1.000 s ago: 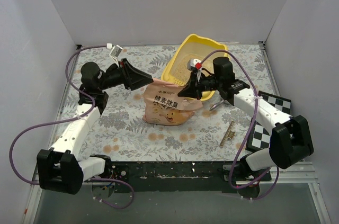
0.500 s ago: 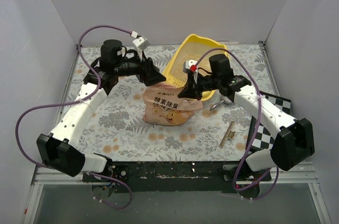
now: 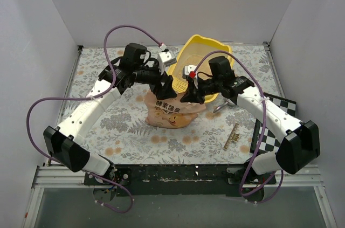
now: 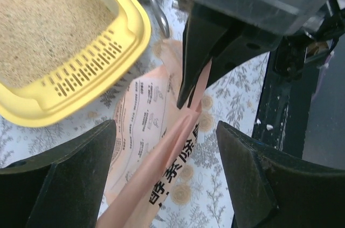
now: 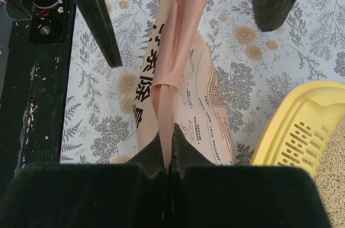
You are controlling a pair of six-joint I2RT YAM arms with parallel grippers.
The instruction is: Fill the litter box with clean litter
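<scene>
Covering the tabletop [image 3: 124, 125] is a cloth printed with grey leaves and orange blossoms. Plain white walls [image 3: 161, 1] close it in on three sides, and a black rail [image 3: 161, 173] runs along the near edge. A purple cable [image 3: 32, 115] loops off the left arm.

The left pincer [image 3: 166, 89] is spread wide, one finger to each side of the upper fold of the peach-pink bag [image 3: 170, 112], which stands beneath it. Facing it, the right pincer [image 5: 170, 142] is pressed together, pinching that same top fold.

Just beyond both pincers sits the litter box [image 3: 200, 39], its slotted lip toward the bag. The clean litter [image 4: 43, 23] lies inside it as a pale, grainy bed. A grey metal scoop [image 3: 221, 106] rests on the cloth under the right arm, behind that pincer. Nearer the rail lies a thin brownish strip [image 3: 232, 136], possibly a ruler. A checkerboard card [image 3: 275, 125] lies at the far right edge.
</scene>
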